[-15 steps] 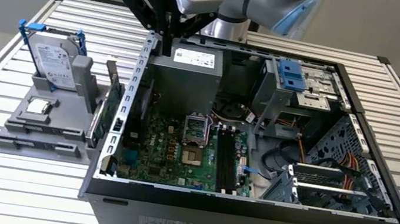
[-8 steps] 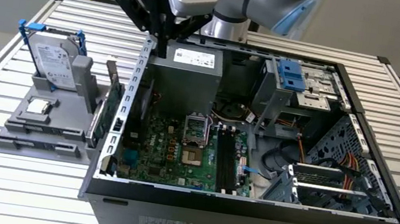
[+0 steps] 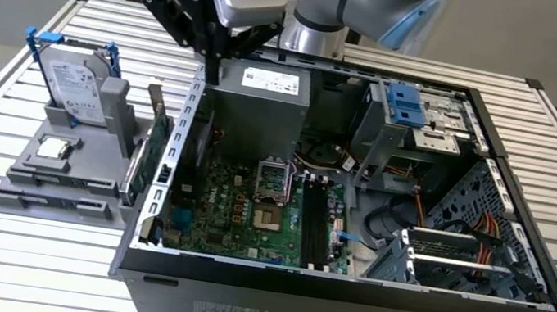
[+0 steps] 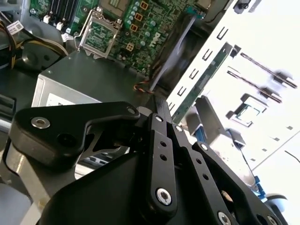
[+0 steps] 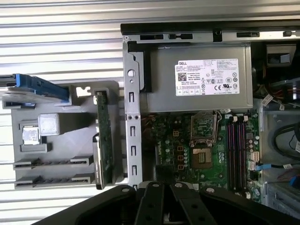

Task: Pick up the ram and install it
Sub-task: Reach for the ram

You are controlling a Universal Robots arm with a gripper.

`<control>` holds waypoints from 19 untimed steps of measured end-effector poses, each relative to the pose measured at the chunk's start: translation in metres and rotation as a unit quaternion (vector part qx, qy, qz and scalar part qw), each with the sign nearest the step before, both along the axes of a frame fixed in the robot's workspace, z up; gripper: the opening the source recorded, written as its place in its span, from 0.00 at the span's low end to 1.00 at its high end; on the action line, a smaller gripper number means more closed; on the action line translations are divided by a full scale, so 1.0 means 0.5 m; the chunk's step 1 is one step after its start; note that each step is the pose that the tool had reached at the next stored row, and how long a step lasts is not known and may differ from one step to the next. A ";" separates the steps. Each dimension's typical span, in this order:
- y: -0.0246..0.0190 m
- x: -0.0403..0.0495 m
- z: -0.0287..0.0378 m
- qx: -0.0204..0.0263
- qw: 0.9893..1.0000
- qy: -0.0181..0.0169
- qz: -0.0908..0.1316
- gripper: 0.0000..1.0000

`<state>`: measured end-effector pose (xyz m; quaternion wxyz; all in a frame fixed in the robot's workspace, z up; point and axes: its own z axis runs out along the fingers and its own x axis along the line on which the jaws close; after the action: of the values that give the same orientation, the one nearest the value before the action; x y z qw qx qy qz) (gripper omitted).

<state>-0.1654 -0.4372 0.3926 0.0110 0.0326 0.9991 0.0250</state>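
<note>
- As far as I can tell in the first wrist view, the ram (image 5: 52, 163) lies in the grey tray (image 5: 79, 122), long axis square to the case wall (image 5: 132, 140).
- Exterior view: my gripper (image 3: 212, 76), pinched closed and seemingly empty, hangs over that wall; the ram lies toward 7 o'clock.
- Second wrist view: fingers (image 4: 173, 51) pressed together.

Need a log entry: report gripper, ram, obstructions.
Gripper shut, above the case's slotted wall by the power supply. Ram in the grey tray. Memory slots look reachable from above.
</note>
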 end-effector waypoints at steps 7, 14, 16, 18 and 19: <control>-0.0059 -0.016 0.000 0.000 1.000 0.000 0.001 0.00; -0.0098 -0.033 0.000 0.000 1.000 0.000 0.002 0.00; -0.0117 -0.038 0.000 0.000 1.000 0.000 0.002 0.00; -0.0144 -0.041 0.000 0.000 1.000 0.000 0.002 0.00; -0.0161 -0.042 0.000 0.000 1.000 0.000 0.002 0.00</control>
<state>-0.1865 -0.4453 0.3926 0.0110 0.0305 0.9992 0.0250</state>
